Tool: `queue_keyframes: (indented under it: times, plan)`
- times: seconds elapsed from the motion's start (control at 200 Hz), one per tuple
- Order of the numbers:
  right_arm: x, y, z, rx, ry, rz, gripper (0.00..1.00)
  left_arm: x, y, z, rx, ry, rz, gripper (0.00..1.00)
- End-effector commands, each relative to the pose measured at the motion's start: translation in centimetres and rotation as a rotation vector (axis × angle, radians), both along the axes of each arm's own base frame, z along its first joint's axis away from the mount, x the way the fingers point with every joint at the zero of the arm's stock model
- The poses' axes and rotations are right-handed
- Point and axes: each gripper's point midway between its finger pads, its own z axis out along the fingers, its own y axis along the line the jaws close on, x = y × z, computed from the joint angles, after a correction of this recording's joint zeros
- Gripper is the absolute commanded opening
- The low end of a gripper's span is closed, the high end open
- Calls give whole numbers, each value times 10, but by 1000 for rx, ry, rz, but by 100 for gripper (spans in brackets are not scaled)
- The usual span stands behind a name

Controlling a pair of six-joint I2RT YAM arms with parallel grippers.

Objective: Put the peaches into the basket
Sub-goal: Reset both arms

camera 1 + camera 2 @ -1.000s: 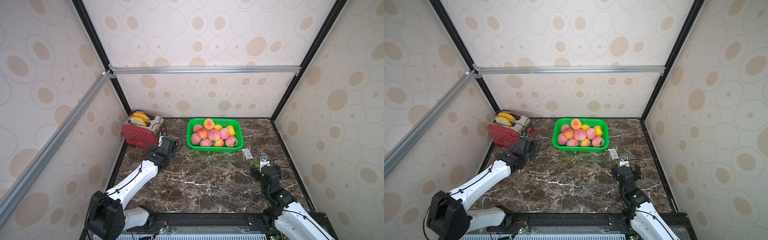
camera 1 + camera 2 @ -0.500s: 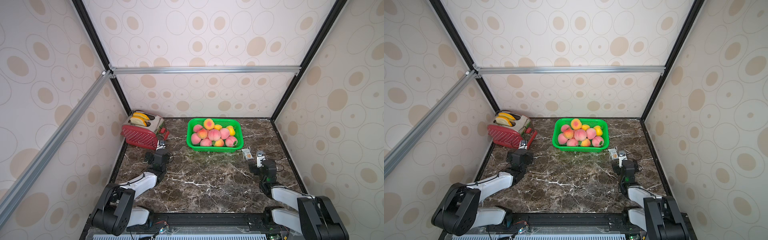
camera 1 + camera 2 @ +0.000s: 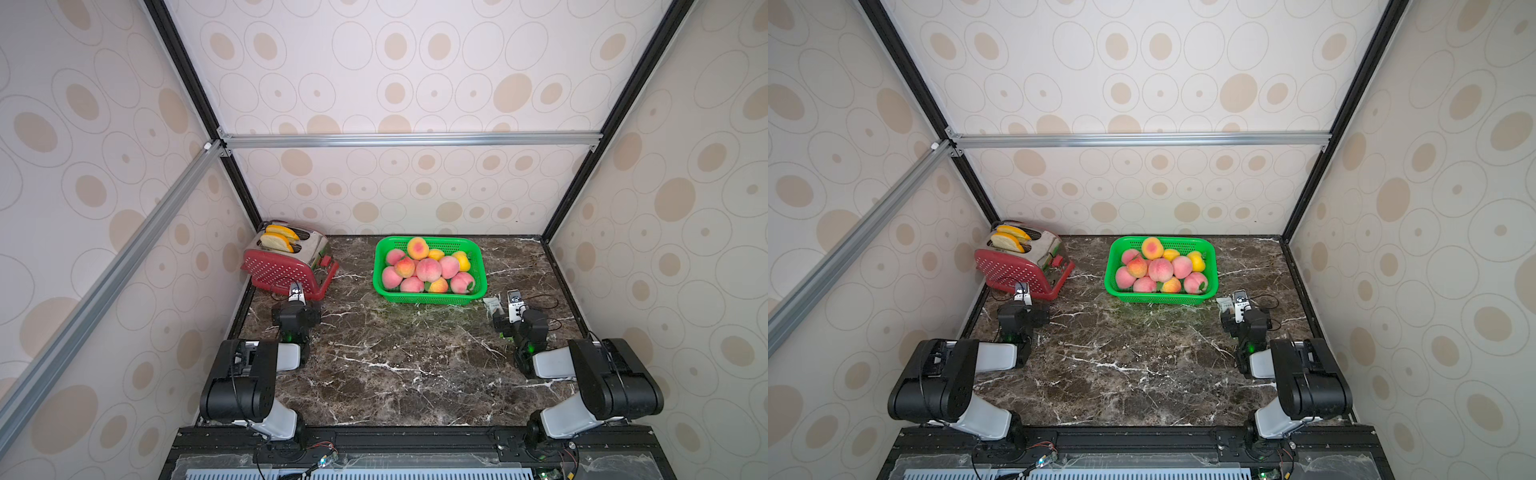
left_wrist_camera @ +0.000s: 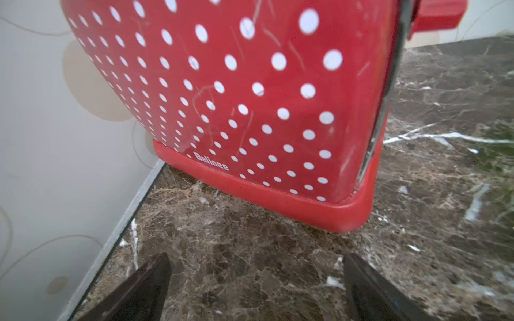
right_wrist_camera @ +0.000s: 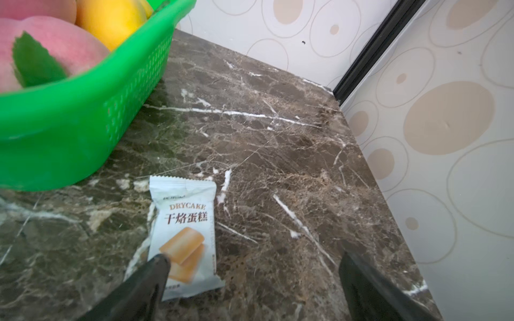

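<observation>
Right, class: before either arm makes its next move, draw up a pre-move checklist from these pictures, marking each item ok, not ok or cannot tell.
1. All peaches inside the basket, none loose on the table: ok.
2. Basket upright: ok.
3. Left gripper open, empty: ok.
4. Right gripper open, empty: ok.
5. Left gripper clear of the toaster: ok, bare table shows between.
6. Right gripper clear of the snack packet: cannot tell; one finger overlaps it in the wrist view.
</observation>
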Motion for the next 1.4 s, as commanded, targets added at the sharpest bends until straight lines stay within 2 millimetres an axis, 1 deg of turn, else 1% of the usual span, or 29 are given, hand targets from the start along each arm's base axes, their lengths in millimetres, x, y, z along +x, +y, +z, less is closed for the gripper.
queue_keyframes:
  times: [0.0,0.035,0.1,0.596,0.921,1.302,1.392]
  plan:
    - [12,-6,17,21,-59,-47,100,11,-5,16,-62,-73,-21,99]
    - [13,-12,16,21,-44,-82,100,12,-4,14,-63,-61,-12,99]
    - [17,-14,16,29,-27,-96,100,13,-3,14,-61,-52,-12,99]
    - [17,-14,16,28,-27,-95,100,12,-2,15,-53,-54,1,99]
    - [22,-15,13,54,6,-82,100,12,-2,15,-53,-55,1,99]
    - [21,-15,13,56,3,-82,100,12,-2,14,-53,-53,1,99]
    - [22,-20,13,71,8,-105,100,12,-2,14,-53,-54,1,99]
